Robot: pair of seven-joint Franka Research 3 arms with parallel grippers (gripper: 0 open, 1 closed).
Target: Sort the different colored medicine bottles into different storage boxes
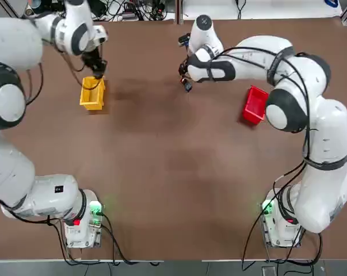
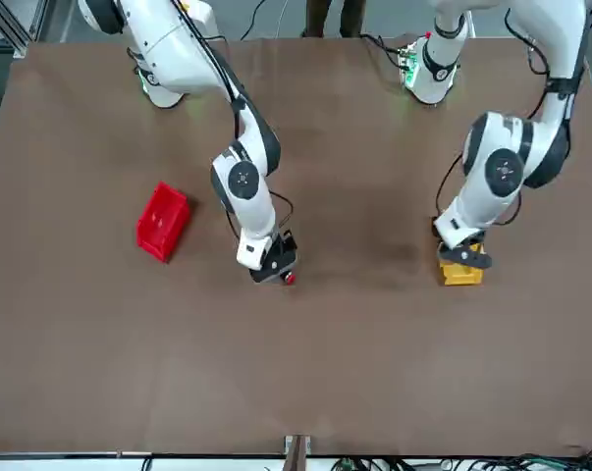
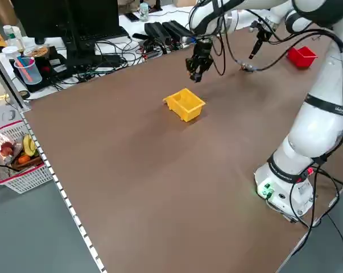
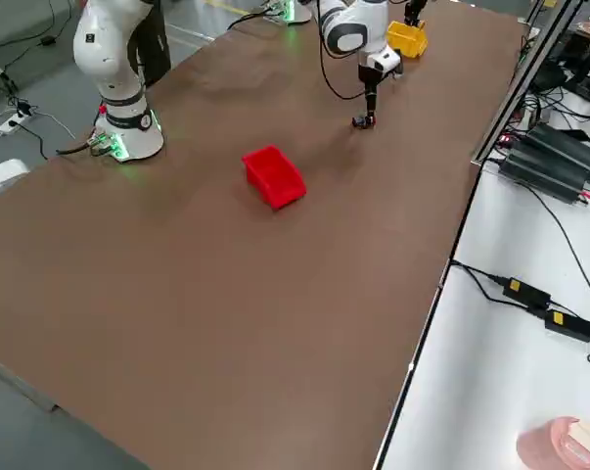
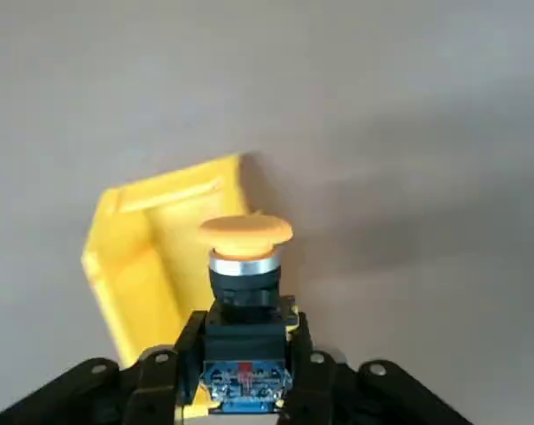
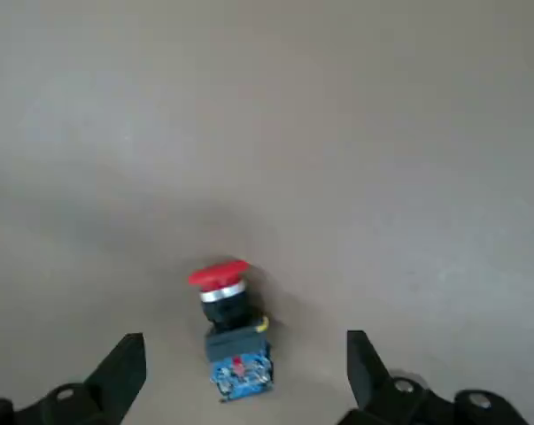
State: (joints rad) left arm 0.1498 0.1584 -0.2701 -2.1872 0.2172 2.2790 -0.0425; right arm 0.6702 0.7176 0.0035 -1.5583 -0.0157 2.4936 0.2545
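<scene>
Left wrist view shows my left fingers (image 5: 249, 390) pinching the orange-capped bottle (image 5: 245, 274) above the yellow box (image 5: 151, 257), due for release, while my right fingers (image 6: 244, 372), spread, straddle the red-capped bottle (image 6: 229, 323) lying on the bench (image 6: 382, 133), to be grasped next.

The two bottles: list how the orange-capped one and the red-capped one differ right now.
1. Cap colour: the orange-capped bottle has an orange-yellow cap; the red-capped bottle has a red one.
2. State: the orange-capped bottle is clamped in the left tool; the red-capped bottle lies free on the table, between the open fingers of the right tool.
3. Place: the orange-capped bottle hangs above the yellow box; the red-capped bottle is apart from the red box.

Both have dark bodies.
</scene>
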